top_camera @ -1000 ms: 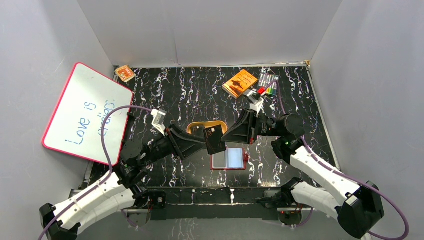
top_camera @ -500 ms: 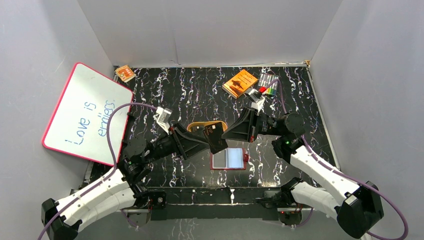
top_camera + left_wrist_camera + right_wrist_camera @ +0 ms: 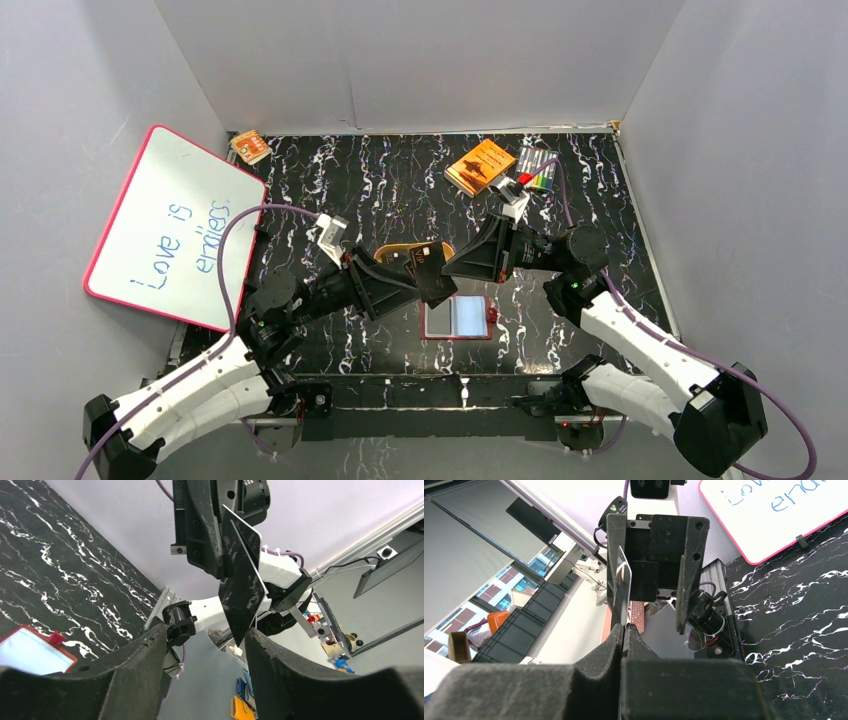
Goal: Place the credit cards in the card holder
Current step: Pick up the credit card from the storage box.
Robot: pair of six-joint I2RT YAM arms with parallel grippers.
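Observation:
My right gripper [image 3: 447, 270] is shut on two black credit cards [image 3: 431, 275] and holds them in the air above the table's middle. In the right wrist view [image 3: 625, 627] the cards stand edge-on out of the closed fingers. My left gripper [image 3: 405, 284] is open and faces the cards from the left. In the left wrist view [image 3: 205, 632] the cards hang just beyond the fingertips, their lower corners near the right finger [image 3: 300, 680]. The dark red card holder [image 3: 458, 318] lies open below, pale blue inside; it also shows in the left wrist view [image 3: 30, 651].
A tan oval tray [image 3: 392, 253] lies behind the held cards. An orange box [image 3: 480, 166] and a pack of coloured markers [image 3: 538, 168] are at the back right. A whiteboard [image 3: 170, 225] leans at the left, a small orange item [image 3: 250, 147] behind it.
My left arm has shifted a little right and back, towards the cards. The cards have tilted slightly. The right arm has hardly moved.

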